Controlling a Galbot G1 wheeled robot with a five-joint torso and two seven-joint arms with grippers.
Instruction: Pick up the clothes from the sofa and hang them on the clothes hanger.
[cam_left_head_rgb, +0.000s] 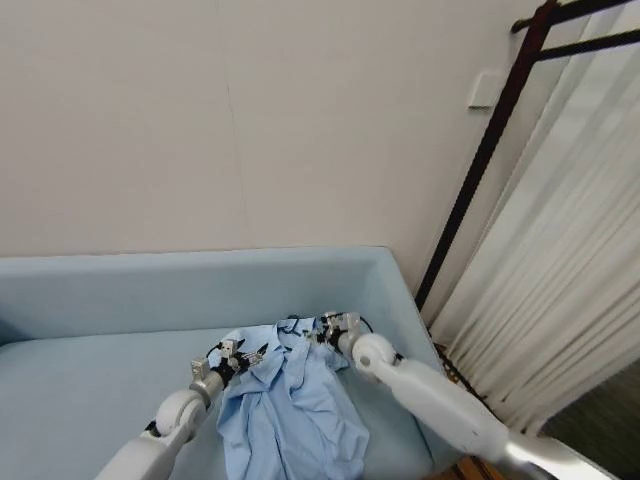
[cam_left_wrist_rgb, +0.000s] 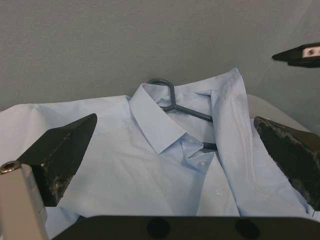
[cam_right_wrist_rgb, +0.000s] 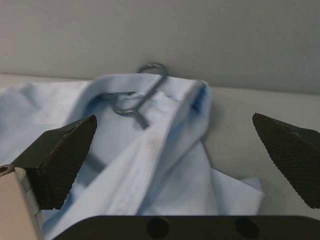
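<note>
- Blue shirt (cam_left_head_rgb: 290, 410) lies rumpled on the sofa (cam_left_head_rgb: 100, 290), with a hanger (cam_left_wrist_rgb: 172, 102) in its collar;
- left gripper (cam_left_head_rgb: 243, 357) is at the collar, jaws apart;
- right gripper (cam_left_head_rgb: 325, 327) is beside it, jaws wide too.

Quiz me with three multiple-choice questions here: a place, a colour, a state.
1. Where does the shirt lie? A on the sofa; B on a table; C on a chair.
2. The shirt's colour? A white; B light blue; C red.
3. The left end effector and right end effector are: A both open; B both shut; C shut on the shirt.
Answers: 1 A, it rests on the sofa. 2 B, pale blue cloth. 3 A, jaws stand wide apart in the wrist views.
</note>
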